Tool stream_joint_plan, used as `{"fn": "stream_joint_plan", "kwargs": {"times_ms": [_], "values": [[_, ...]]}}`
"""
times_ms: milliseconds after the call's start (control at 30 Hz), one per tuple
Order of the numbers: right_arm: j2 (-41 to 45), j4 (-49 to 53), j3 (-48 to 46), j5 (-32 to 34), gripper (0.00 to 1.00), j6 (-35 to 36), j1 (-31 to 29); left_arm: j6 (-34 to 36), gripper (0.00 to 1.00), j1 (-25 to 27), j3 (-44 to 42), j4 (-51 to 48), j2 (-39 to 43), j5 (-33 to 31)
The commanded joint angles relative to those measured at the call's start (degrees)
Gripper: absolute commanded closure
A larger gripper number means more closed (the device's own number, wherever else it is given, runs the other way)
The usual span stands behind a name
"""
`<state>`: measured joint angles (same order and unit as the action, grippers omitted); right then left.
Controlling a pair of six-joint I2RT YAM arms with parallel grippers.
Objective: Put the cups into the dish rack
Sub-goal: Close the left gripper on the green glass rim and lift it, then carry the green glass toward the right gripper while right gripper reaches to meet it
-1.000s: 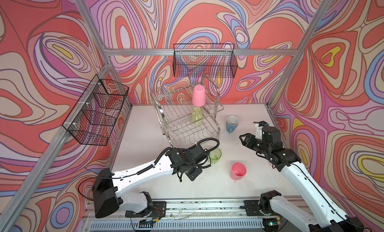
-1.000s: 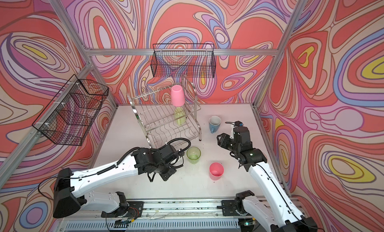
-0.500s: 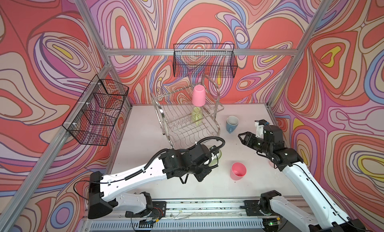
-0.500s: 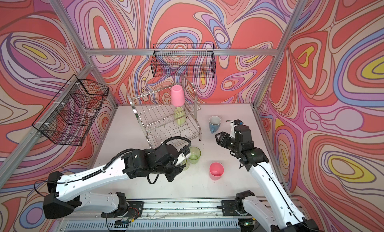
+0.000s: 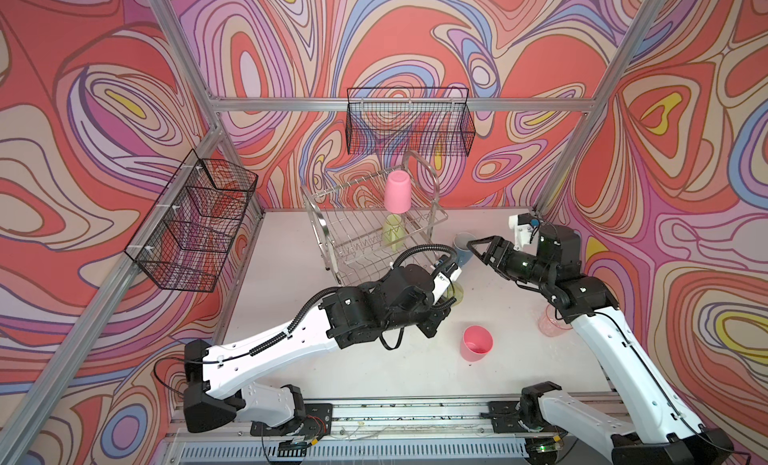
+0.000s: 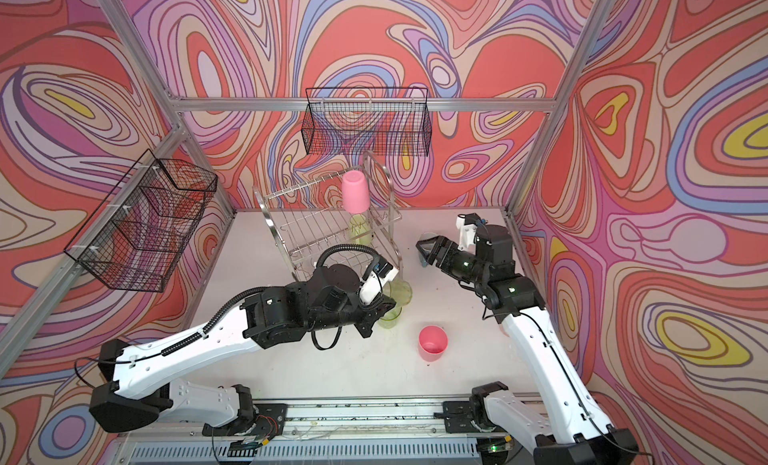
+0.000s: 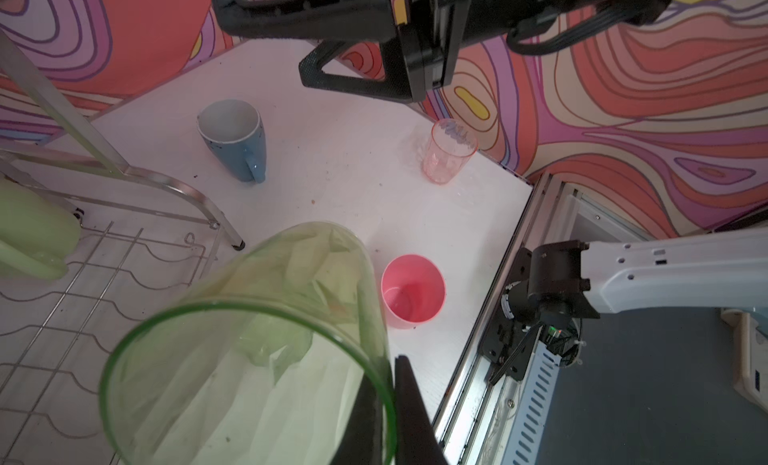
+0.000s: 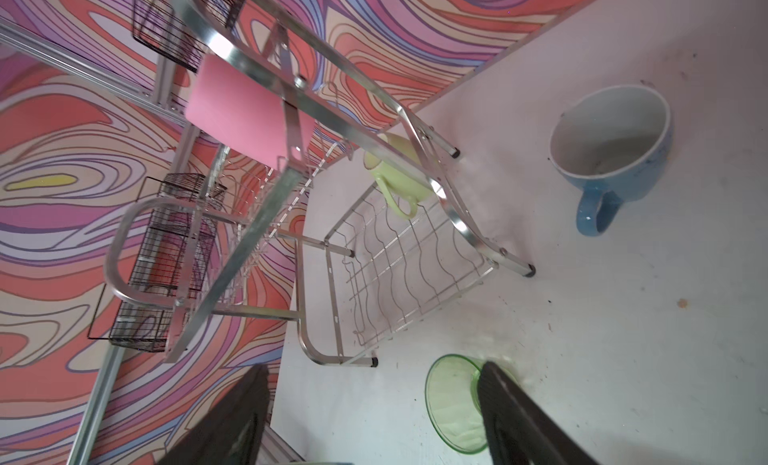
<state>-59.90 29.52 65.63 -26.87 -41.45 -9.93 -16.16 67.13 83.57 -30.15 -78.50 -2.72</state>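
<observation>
My left gripper [image 7: 386, 409] is shut on the rim of a clear green cup [image 7: 249, 338], one finger inside and one outside. The cup hangs tilted beside the dish rack's [image 5: 318, 217] front leg and shows in both top views [image 6: 400, 294]. My right gripper [image 8: 374, 409] stands open and empty, just over the blue mug [image 5: 462, 243] in a top view. An upside-down pink tumbler [image 5: 397, 190] sits on the rack's upper tier. A pale-green mug [image 8: 395, 176] lies on the lower tier. Another pink tumbler [image 5: 476, 343] stands upright on the table. A clear pinkish cup [image 7: 449, 151] stands by the right wall.
Black wire baskets hang on the back wall [image 5: 409, 124] and on the left wall [image 5: 195, 221]. A metal rail [image 5: 395, 417] with both arm bases runs along the table's front edge. The right arm's forearm passes over the clear pinkish cup [image 5: 548, 323].
The left arm has swung right and forward with the green cup, which now hangs tilted. The right gripper has opened wider and moved back-left to the blue mug.
</observation>
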Motion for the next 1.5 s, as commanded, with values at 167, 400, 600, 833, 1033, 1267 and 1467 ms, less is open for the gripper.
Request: {"fn": "stream_joint_plan", "kwargs": {"times_ms": [167,400,600,833,1033,1267,1467], "values": [[-1.7,-15.3,3.3,-12.2,0.1,-15.5,9.2,-1.6,0.99,-2.1,7.3,9.5,-3.4,-3.2],[-2.0,-26.2,-0.4,-18.9,0.09,-28.6,15.9,-6.7,1.0,-6.3,4.8,22.8,-3.9,-2.0],[-2.2,-35.1,-5.3,-21.3,0.09,-37.8,16.9,-8.1,1.0,-8.3,4.9,32.2,-7.2,1.5],[-2.8,-36.5,-5.7,-23.2,0.1,-40.2,17.4,-7.6,1.0,-9.7,8.5,35.7,-11.8,7.7],[-3.0,-33.9,-5.0,-23.5,0.11,-39.2,17.5,-7.4,1.0,-10.8,9.5,38.2,-13.5,9.9],[-3.5,-33.1,-5.1,-23.5,0.11,-38.6,17.7,-7.0,1.0,-11.2,10.5,39.6,-14.8,12.8],[-4.1,-34.7,-5.2,-24.0,0.11,-40.2,17.7,-7.5,1.0,-11.9,11.6,42.0,-17.4,16.4]]}}
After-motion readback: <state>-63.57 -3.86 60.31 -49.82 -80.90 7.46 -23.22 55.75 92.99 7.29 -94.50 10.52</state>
